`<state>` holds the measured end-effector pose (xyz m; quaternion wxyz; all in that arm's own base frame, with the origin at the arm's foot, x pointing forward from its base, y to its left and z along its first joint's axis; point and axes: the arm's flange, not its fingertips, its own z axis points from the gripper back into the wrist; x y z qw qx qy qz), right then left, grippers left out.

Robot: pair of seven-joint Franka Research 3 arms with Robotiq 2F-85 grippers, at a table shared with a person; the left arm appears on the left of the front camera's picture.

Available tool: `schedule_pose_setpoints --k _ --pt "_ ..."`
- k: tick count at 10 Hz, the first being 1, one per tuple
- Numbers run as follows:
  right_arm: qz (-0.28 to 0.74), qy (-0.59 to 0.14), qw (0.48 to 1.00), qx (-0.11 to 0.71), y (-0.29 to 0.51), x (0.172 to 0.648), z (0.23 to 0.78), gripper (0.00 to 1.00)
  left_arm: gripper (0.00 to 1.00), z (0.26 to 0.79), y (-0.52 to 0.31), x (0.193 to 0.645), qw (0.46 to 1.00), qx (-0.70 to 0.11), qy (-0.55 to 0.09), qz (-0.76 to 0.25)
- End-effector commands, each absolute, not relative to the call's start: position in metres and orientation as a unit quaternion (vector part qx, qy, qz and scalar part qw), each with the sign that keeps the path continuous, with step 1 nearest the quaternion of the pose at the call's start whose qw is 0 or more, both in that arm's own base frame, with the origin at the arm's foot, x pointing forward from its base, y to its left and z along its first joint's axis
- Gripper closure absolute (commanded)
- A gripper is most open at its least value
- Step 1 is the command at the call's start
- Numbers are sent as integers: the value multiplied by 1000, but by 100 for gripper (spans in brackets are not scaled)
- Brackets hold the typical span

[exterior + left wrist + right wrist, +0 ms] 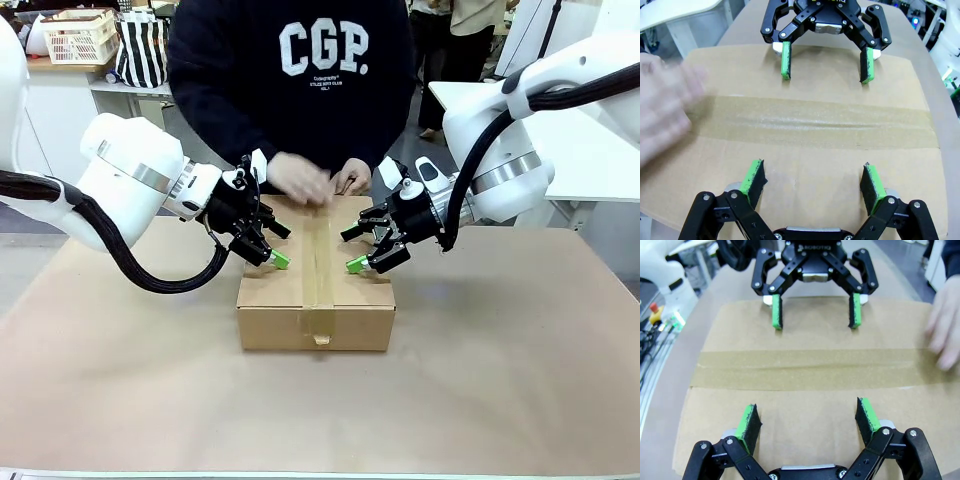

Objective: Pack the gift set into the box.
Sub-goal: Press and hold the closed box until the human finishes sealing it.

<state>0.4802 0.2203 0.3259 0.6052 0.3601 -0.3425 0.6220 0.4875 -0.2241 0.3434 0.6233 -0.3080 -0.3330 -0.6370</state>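
The box sits closed at the middle of the table, its long axis running from near to far, with a strip of tape laid along the centre seam and folded down over the near face. The left gripper is positioned over the left flap, fingers spread wide and pointing down and to the right, its green pads resting on or just above the cardboard; contact cannot be confirmed. The right gripper mirrors it over the right flap, jaws likewise spread apart and holding nothing, green pads close to the flap surface. In each wrist view the opposing gripper appears across the tape line, facing its counterpart. At the far end of the box, a person in a dark sweatshirt has both hands on the lid: one hand, motion-blurred, lies over the tape, and the other hand rests just to its right at the far edge.
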Motion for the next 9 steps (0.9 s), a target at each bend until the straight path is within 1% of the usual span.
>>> schedule_pose_setpoints --k 1,9 --pt "626 -344 602 357 220 480 323 0 0 340 -224 486 623 -310 -331 -637" --pt "626 -344 602 357 220 480 323 0 0 340 -224 486 623 -310 -331 -637"
